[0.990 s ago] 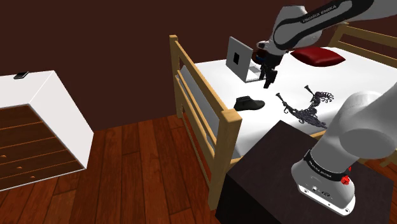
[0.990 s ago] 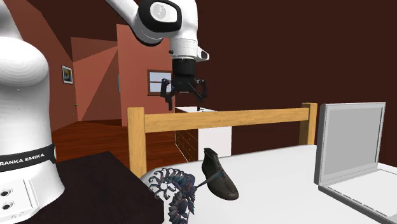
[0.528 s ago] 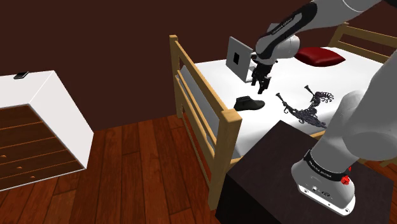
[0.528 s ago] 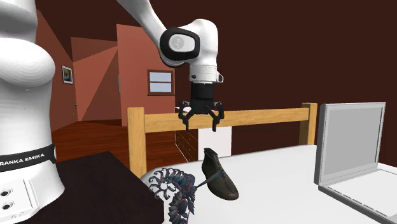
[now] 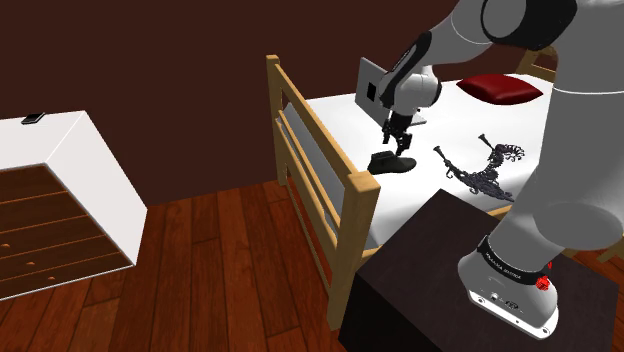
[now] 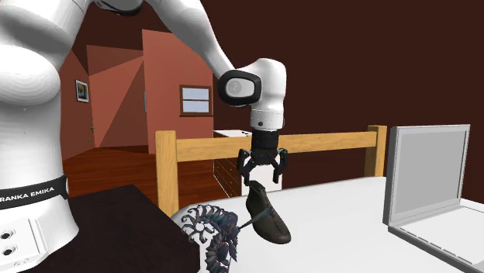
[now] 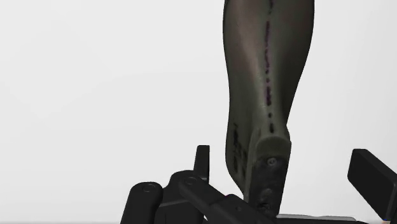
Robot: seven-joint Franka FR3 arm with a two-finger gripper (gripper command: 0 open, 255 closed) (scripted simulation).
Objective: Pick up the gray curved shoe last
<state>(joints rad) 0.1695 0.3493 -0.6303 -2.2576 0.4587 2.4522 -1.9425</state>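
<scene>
1 tool (image 6: 262,179), released & spread, hangs just over dk gray shoe last (image 6: 268,219) on bed (image 6: 349,208).

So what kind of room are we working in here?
Most likely a bedroom: a wooden-framed bed with a white mattress, a red pillow at its far end, and a dresser with dark wood drawers standing nearby.

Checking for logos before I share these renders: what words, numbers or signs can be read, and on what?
"RANKA EMIKA": white letters on the black band round the arm's base, second exterior view; the picture's left edge cuts the start.
Same band in the shoulder view: white lettering, too small to read.
Shoe last: dark dotted marks, no letters.
</scene>
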